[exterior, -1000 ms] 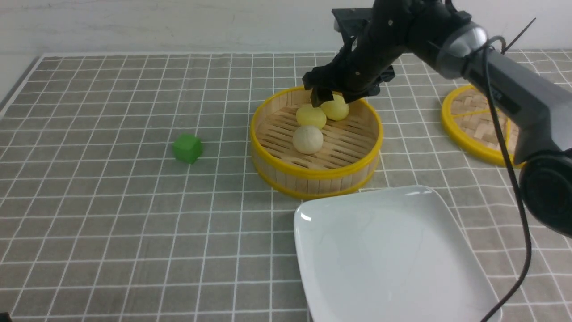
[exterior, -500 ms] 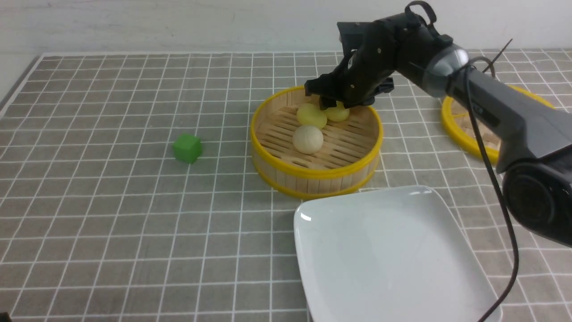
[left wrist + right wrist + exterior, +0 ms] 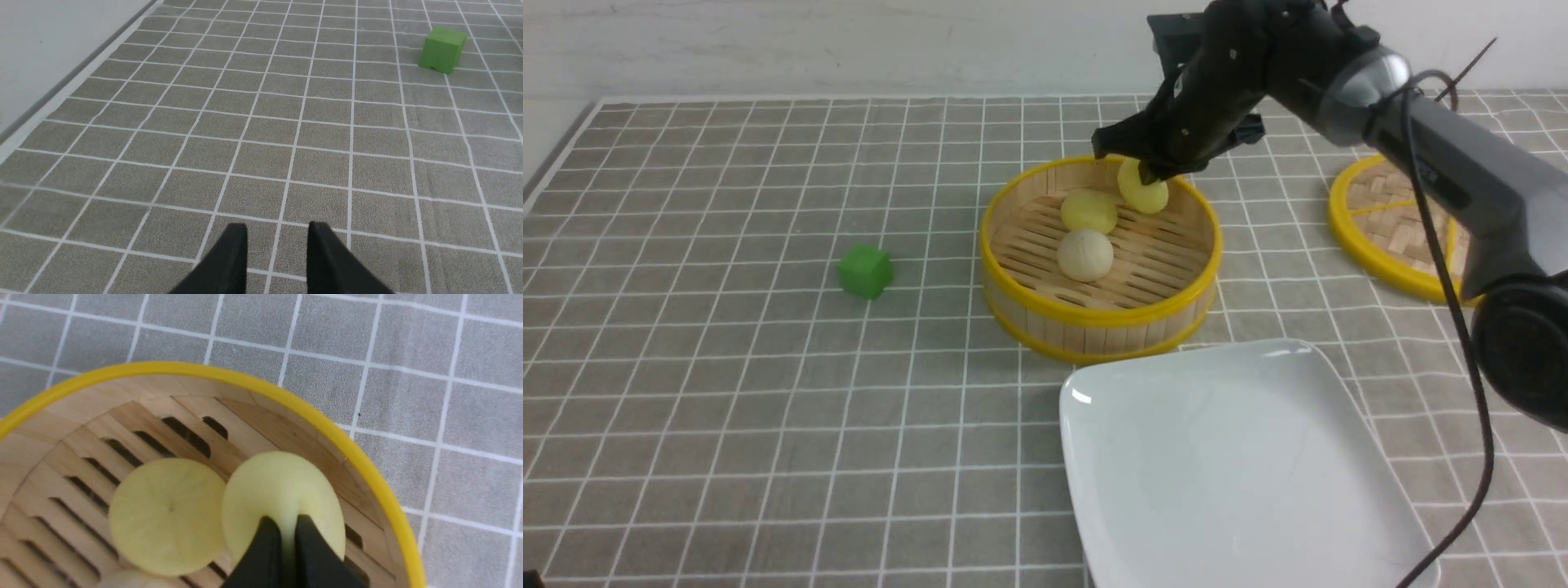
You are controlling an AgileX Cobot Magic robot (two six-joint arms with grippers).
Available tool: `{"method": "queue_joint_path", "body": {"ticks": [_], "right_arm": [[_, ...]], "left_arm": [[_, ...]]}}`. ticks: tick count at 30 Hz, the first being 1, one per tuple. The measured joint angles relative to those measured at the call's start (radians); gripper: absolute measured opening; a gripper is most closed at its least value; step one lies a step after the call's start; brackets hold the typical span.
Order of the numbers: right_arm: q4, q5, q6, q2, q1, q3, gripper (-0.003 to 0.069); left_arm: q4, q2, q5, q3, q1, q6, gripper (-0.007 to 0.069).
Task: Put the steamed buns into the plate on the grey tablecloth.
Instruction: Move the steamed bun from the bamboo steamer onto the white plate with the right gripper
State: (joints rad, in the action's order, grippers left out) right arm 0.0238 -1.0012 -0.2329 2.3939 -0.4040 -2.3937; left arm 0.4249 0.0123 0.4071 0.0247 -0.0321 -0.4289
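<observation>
My right gripper (image 3: 286,520) nipped nearly closed on far yellow bun (image 3: 1143,188) (squashy one!), plate (image 3: 1241,465) bare.

The right arm (image 3: 1462,155) slants in from the right edge of the front view to the upper centre, a thick black cable (image 3: 1445,269) looping down along it. At its end, the right gripper (image 3: 1145,173) points downward, its fingers pinched nearly together. In the left wrist view, the left gripper (image 3: 278,228) reaches up from the bottom edge, its two dark, blurred fingers standing apart with a clear gap between them.
</observation>
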Motion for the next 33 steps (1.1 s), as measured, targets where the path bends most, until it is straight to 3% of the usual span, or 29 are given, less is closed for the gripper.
{"method": "queue_joint_path", "body": {"ticks": [6,13,20,27,33], "right_arm": [[0.091,-0.219,0.099,-0.130,0.000,-0.024,0.0013],[0.120,-0.250,0.149,-0.325,0.000,0.051,0.0013],[0.177,-0.251,0.152,-0.653,0.000,0.491,0.0016],[0.181,-0.226,0.156,-0.780,0.000,0.939,0.0025],[0.181,-0.014,0.157,-0.755,0.000,1.181,0.0078]], "left_arm": [[0.000,0.000,0.000,0.000,0.000,0.000,0.0242],[0.000,0.000,0.000,0.000,0.000,0.000,0.0242],[0.000,0.000,0.000,0.000,0.000,0.000,0.0242],[0.000,0.000,0.000,0.000,0.000,0.000,0.0242],[0.001,0.000,0.000,0.000,0.000,0.000,0.0242]]}}
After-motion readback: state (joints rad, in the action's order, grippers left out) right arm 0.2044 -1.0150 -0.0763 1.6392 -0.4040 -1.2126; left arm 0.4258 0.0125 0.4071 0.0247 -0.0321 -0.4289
